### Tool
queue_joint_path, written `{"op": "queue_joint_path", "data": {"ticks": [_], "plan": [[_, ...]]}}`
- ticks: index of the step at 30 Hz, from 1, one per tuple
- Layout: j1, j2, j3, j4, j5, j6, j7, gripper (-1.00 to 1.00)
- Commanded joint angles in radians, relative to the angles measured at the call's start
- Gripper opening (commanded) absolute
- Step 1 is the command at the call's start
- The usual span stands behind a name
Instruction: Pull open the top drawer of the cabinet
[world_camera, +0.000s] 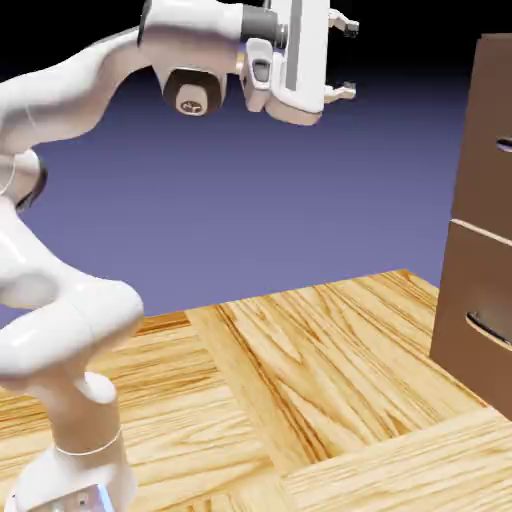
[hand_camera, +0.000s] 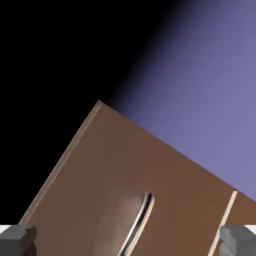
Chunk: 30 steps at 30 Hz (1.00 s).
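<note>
wooden table (world_camera: 330, 370), blue-violet backdrop (world_camera: 300, 190)

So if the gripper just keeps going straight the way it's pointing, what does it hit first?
Probably the top drawer front, near its handle. The open gripper faces the cabinet across a clear gap; exact height is uncertain.

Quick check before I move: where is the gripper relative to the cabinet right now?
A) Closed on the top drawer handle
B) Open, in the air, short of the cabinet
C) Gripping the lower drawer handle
B: the gripper hangs open with bare backdrop between it and the cabinet, touching no handle.
</note>
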Motion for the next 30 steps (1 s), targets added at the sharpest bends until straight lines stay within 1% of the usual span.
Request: {"op": "queue_joint_path", "data": {"ticks": [1, 30], "plan": [[-0.036, -0.016, 0.018, 0.017, 0.044, -0.013, 0.009, 0.00], [-1.081, -0.479, 0.546, 0.512, 1.305, -0.398, 0.276, 0.00]]}}
